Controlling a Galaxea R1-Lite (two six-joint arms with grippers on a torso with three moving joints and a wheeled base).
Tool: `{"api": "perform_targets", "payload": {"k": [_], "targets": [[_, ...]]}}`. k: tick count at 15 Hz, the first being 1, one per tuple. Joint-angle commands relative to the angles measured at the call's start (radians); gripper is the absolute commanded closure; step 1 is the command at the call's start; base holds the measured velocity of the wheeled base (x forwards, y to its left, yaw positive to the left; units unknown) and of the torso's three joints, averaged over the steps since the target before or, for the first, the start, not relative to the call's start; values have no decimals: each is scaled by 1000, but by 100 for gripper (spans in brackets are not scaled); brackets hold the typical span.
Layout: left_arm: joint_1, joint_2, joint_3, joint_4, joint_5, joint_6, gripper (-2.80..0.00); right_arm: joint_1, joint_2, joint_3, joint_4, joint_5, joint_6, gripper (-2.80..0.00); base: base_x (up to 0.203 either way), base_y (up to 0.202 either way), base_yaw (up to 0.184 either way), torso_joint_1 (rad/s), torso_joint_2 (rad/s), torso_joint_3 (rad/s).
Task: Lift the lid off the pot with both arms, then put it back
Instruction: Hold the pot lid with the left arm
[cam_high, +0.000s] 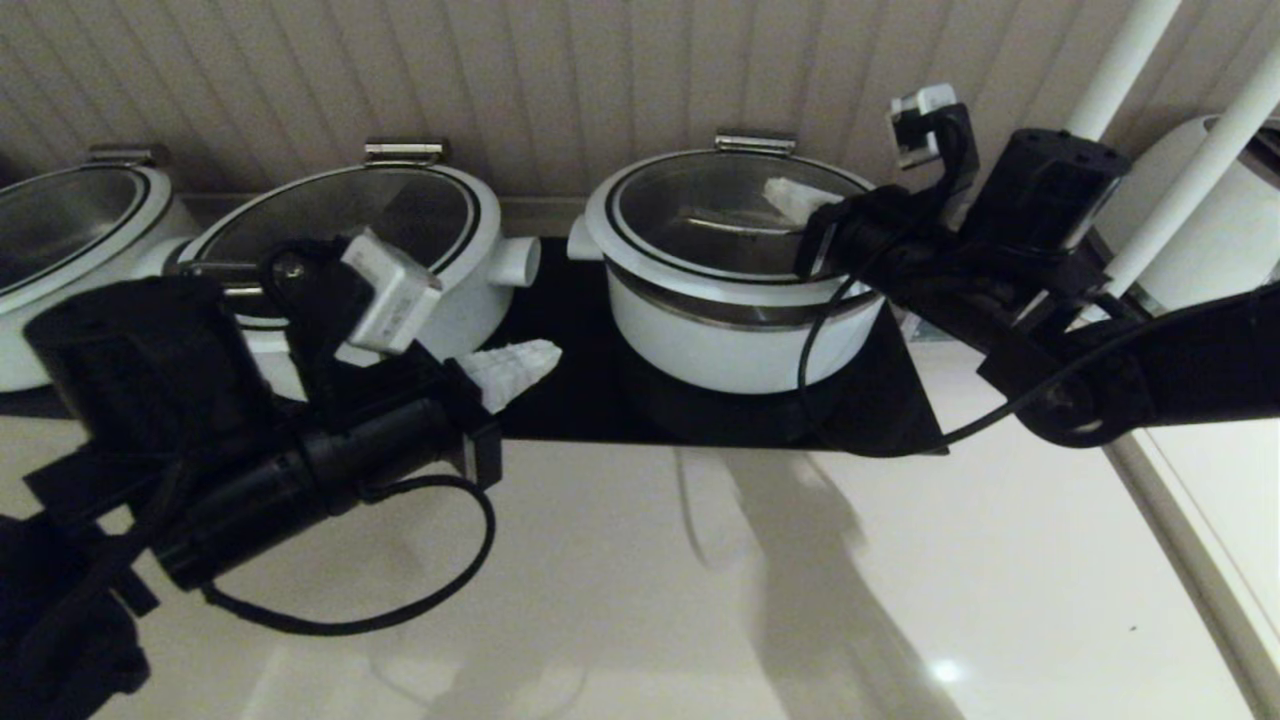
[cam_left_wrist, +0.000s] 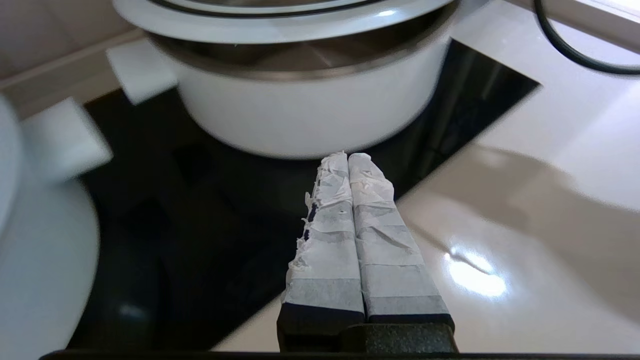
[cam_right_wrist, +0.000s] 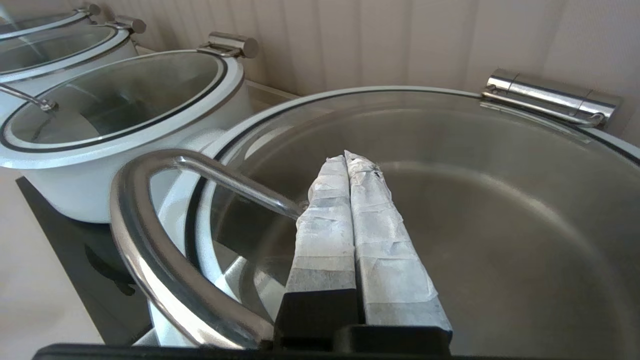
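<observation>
The lid (cam_high: 722, 215) sits tilted on the pot (cam_high: 735, 335), its bar handle (cam_right_wrist: 235, 187) seemingly running left-right beneath the right gripper (cam_right_wrist: 347, 157), whose fingers are pressed together, empty. The left gripper (cam_left_wrist: 348, 159), likewise closed, hovers beside the pot's left.

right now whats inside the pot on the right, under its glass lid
Through the lid only the pot's bare steel lining shows. The right gripper, shut, hangs over the glass and covers part of the bottom. The left gripper waits shut beside the pot.
</observation>
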Motion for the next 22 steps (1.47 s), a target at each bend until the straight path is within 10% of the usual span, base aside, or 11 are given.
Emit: {"api": "perform_targets", "payload": {"k": [1, 5, 22], "targets": [[-25, 118, -37, -39, 14, -1, 0, -2, 9, -2, -4, 2, -1, 0, 0, 0, 0, 0, 0, 0], [-63, 257, -108, -194, 72, 0, 0, 0, 31, -46, -2, 2, 1, 0, 0, 0, 0, 0, 0, 0], [-62, 308, -233, -189, 102, 0, 0, 9, -57, -38, 40, 4, 4, 0, 0, 0, 0, 0, 0, 0]]}}
